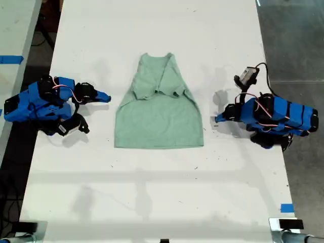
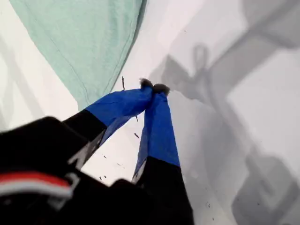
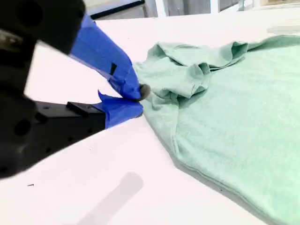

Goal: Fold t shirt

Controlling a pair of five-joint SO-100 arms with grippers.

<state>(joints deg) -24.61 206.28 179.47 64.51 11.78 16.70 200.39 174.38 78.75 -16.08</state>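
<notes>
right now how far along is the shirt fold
Done: both sleeves folded in over the t shirt. In hand: nothing; my first gripper and my second gripper rest shut beside it. Left: folding the body, which lies full length.

The scene is brightly lit from above; the white tabletop (image 1: 152, 192) is nearly overexposed, soft shadows are cast, and close parts are blurred in both wrist views.
</notes>
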